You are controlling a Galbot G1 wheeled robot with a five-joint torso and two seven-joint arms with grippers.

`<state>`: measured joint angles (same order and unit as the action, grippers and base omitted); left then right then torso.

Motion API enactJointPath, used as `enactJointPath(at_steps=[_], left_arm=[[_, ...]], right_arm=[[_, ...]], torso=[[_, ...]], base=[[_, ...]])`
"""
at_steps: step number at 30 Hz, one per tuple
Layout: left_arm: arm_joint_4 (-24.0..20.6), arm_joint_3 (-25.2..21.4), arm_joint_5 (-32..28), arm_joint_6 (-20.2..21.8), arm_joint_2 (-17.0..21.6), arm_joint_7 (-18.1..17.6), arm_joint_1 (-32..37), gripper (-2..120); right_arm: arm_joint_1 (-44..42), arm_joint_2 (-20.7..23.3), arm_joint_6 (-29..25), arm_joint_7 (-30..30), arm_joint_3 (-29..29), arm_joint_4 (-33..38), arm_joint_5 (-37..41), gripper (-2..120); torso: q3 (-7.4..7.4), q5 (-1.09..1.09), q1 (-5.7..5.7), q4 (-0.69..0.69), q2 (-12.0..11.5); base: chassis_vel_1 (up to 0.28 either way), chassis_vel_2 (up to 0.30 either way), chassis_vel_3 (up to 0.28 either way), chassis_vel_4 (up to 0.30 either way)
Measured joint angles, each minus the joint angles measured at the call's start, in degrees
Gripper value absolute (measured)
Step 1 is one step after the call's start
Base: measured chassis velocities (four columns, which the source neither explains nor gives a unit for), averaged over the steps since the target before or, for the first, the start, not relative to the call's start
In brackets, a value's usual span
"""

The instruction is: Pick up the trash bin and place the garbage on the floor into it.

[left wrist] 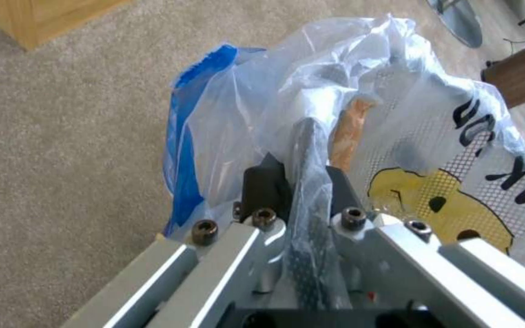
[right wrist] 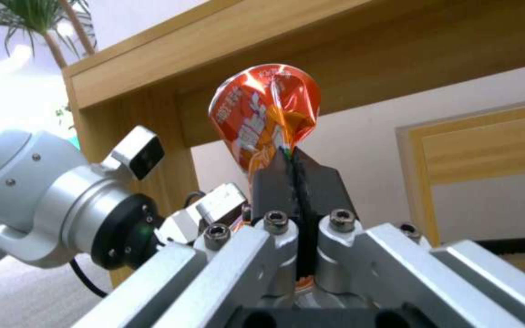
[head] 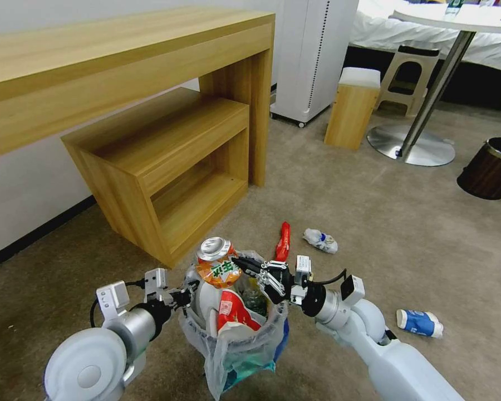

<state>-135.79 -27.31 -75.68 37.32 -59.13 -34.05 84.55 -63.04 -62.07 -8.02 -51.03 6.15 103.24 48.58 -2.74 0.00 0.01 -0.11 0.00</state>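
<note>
While your left gripper (head: 185,297) pinches the blue bag-lined trash bin's (head: 236,340) rim, right gripper (head: 249,265) clamps the crushed orange can (head: 217,262) above it: centre, then release.

Beige short-pile carpet (head: 339,189) throughout. Long light-wood counter (head: 122,61) against white wall (head: 16,189), dark baseboard below; lower open shelf unit (head: 167,167) tucked under it. White floor-standing appliance (head: 312,55) beyond. Small wooden cube stool (head: 352,108), plastic stool (head: 409,78), round white pedestal table (head: 462,19), brown wood-look bin (head: 492,167).
</note>
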Motion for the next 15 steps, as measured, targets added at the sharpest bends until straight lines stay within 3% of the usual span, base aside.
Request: enactJointPath(at_steps=[7, 8, 15], left_arm=[[-0.6, 0.0, -0.2, 0.3, 0.0, 0.0, 0.3, 2], [-1.0, 0.0, -0.3, 0.4, 0.0, 0.0, 0.5, 2], [-1.6, 0.0, -0.3, 0.7, 0.0, -0.7, 1.0, 2]], right_arm=[[-0.1, 0.2, -1.8, -1.2, 0.5, -0.7, -0.4, 4], [-0.1, 0.2, -2.0, -1.6, 0.7, -0.9, -0.5, 12], [-0.1, 0.5, -2.6, -2.7, 1.2, -1.0, -0.5, 37]], torso=[[0.0, 0.0, 0.0, 0.0, 0.0], [0.0, 0.0, 0.0, 0.0, 0.0], [0.0, 0.0, 0.0, 0.0, 0.0]], base=[[0.0, 0.0, 0.0, 0.0], [0.0, 0.0, 0.0, 0.0], [0.0, 0.0, 0.0, 0.0]])
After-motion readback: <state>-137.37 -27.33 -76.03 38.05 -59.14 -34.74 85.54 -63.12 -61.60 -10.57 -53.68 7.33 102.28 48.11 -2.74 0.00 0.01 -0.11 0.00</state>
